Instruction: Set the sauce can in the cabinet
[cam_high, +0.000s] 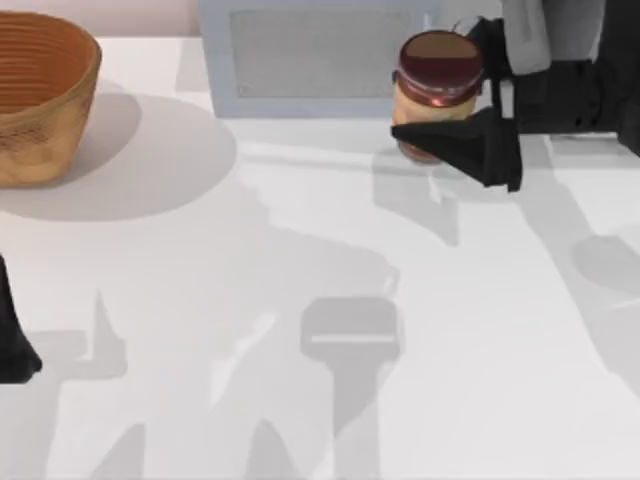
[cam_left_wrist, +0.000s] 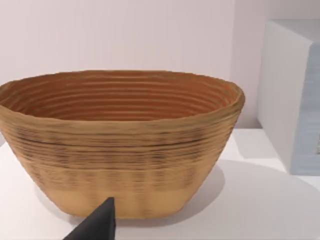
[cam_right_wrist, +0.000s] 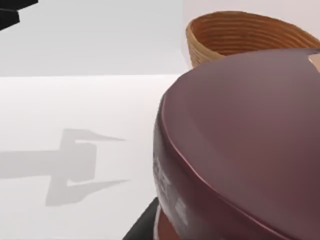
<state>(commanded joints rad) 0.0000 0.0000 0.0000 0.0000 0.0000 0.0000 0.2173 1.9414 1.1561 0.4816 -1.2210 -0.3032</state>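
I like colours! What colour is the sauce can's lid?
Dark maroon-brown; the sauce can lid shows best in the right wrist view.

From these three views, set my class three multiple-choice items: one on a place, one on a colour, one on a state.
1. Where is the basket?
A. top view's far left
B. table's middle
C. top view's far right

2. What colour is the sauce can lid?
A. green
B. dark maroon
C. white

3. What is the right gripper doing?
A. lying open on the table
B. gripping the basket
C. holding the sauce can by the cabinet

Answers: 1 A, it sits at the far left corner. 2 B, the lid shows maroon-brown. 3 C, its fingers flank the can.
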